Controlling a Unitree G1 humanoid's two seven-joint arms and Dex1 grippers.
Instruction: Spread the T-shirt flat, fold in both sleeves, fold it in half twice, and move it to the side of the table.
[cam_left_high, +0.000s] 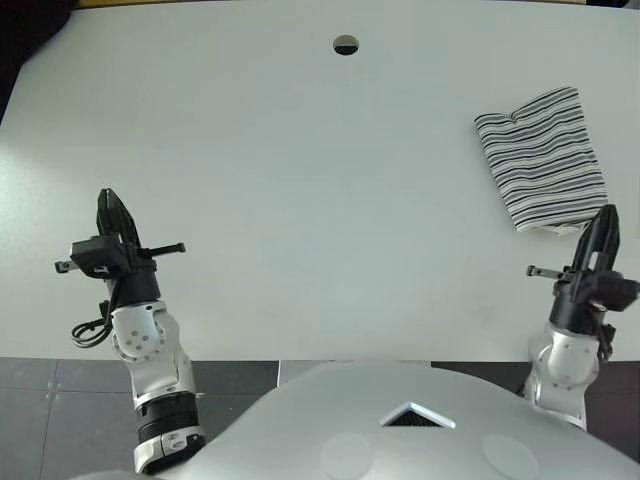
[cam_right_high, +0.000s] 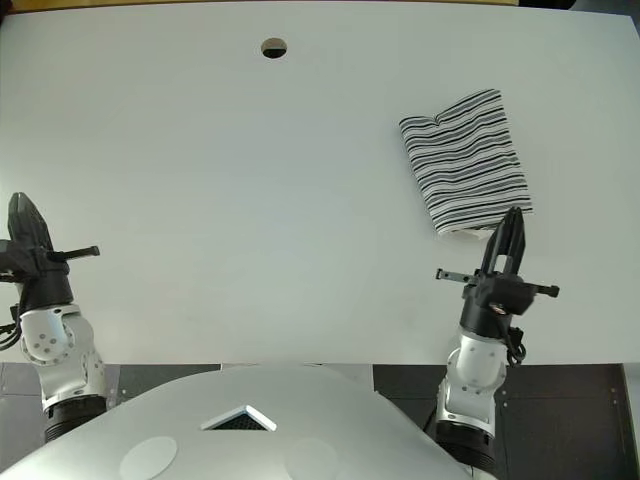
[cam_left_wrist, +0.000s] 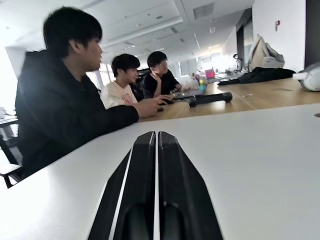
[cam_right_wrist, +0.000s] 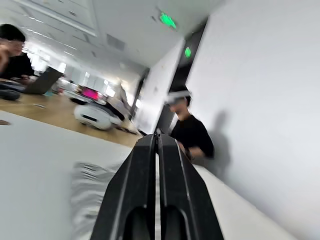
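Near edge of white worktop (cam_left_high: 300, 180): left hand (cam_left_high: 107, 197) at the left, right hand (cam_right_high: 513, 214) at the right. Wrist views show both finger pairs pressed closed, gripping nothing. The folded black-and-white striped T-shirt (cam_left_high: 542, 158) lies flat on the worktop's right side, its near edge just beside the right hand tip; contact unclear. Right wrist view has the stripes just ahead. Far centre, head views: round cable hole (cam_left_high: 345, 45).
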